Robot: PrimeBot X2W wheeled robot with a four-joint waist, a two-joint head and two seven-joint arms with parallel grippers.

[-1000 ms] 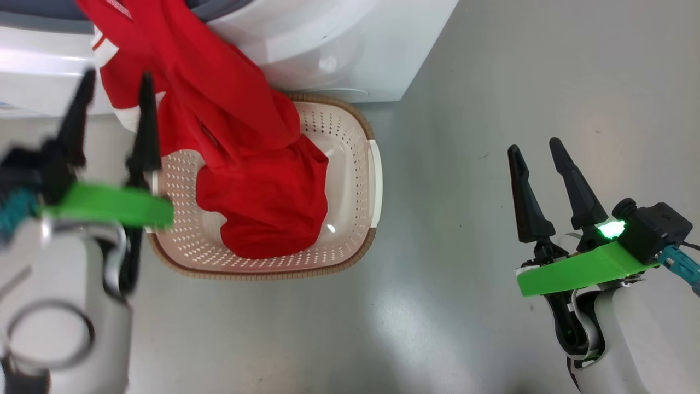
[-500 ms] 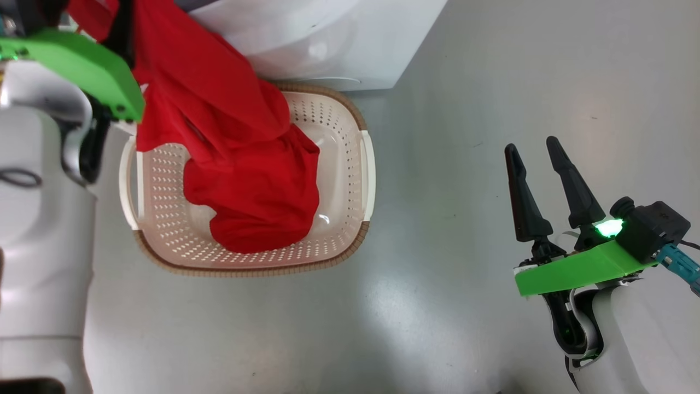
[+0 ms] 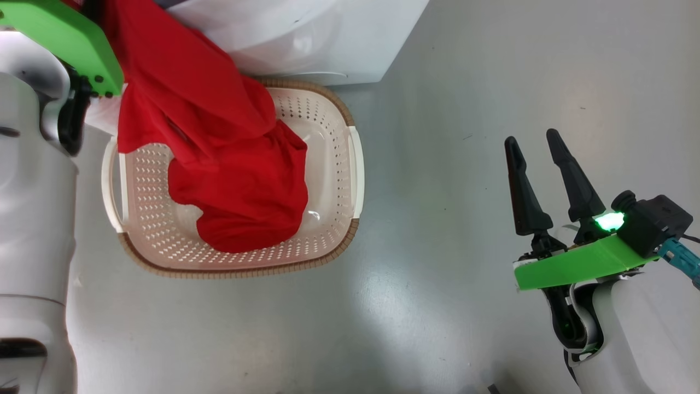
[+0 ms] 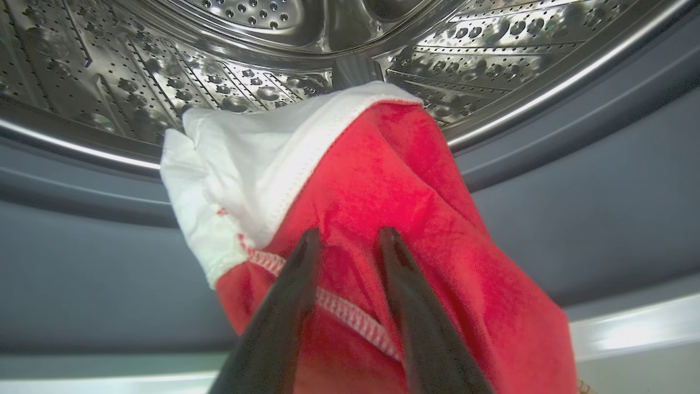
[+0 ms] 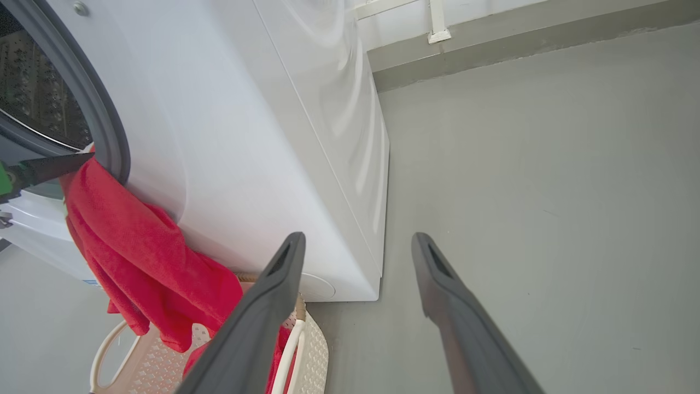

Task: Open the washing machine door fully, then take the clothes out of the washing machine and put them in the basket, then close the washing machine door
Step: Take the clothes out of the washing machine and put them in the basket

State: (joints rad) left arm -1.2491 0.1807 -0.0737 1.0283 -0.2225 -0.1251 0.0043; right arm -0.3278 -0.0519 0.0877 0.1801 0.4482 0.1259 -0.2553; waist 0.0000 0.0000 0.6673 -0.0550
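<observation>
Clothes (image 3: 229, 164) hang out of the washing machine (image 3: 306, 44) mouth. The top end with its white trim sits on the drum (image 4: 246, 82) lip and crosses the grey seal (image 4: 574, 180). The rest drapes down the machine's front into the basket (image 3: 235, 271), which stands tight against the machine's base. Lower folds lie on the basket bottom.

My left gripper (image 4: 348, 241) is at the machine's opening, fingers partly spread, with red fabric showing in the gap. I can't tell if they're pinching it.

My right gripper (image 3: 531, 138) hangs over bare floor (image 3: 437, 164), well off to the machine's right side. Its fingers are spread wide with nothing between them.
</observation>
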